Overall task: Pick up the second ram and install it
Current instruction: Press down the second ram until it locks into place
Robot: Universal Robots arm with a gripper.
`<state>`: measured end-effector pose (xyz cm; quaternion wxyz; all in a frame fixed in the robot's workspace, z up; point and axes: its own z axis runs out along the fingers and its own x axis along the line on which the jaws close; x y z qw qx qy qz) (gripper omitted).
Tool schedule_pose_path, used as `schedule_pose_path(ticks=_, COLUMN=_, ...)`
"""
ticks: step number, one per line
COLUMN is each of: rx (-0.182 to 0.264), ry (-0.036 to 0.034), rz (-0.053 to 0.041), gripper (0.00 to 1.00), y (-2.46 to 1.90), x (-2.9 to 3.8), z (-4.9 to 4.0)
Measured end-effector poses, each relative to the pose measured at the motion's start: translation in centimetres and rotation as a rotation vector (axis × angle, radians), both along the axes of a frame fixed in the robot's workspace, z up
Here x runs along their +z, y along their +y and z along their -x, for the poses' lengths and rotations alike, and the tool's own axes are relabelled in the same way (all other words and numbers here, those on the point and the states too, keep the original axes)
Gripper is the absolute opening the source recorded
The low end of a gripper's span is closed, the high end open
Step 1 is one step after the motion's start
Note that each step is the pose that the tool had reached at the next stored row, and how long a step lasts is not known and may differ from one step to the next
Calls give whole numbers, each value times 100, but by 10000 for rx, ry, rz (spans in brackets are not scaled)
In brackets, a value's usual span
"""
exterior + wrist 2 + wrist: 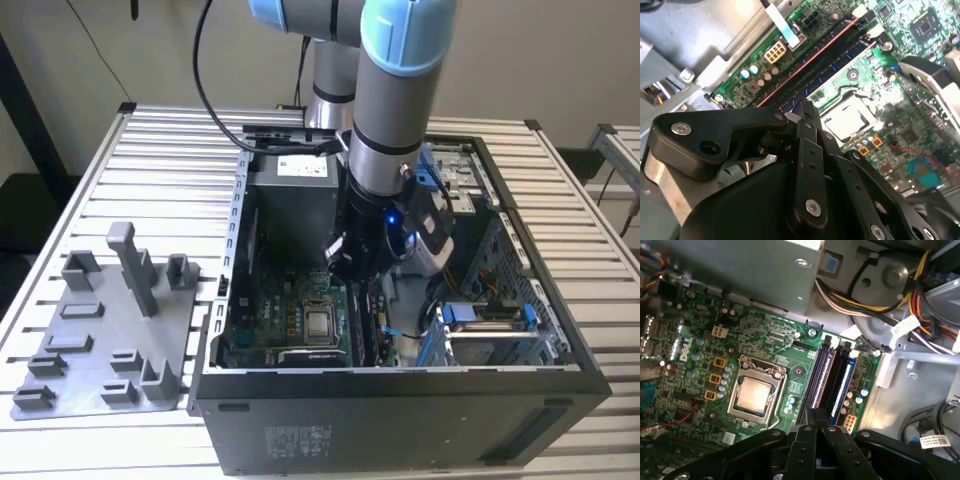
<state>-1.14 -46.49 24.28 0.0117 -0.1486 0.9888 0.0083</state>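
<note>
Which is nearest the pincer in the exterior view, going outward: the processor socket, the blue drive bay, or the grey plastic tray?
1. Processor socket: on the motherboard, just below the pincer, toward the exterior view's left.
2. Blue drive bay: inside the case, toward the exterior view's right.
3. Grey plastic tray: outside the case, far at the exterior view's left.

Green motherboard (pixel 765 340); black gripper (pixel 807 112); grey tray (pixel 100 340); black case (pixel 400 420); silver slatted table (pixel 170 170).
</note>
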Motion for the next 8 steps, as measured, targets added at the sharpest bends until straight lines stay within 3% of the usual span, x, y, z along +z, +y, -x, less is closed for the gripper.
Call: schedule_pose_path(ticks=8, rx=1019, ry=-45, rz=-44, gripper=11, y=0, x=0, z=0)
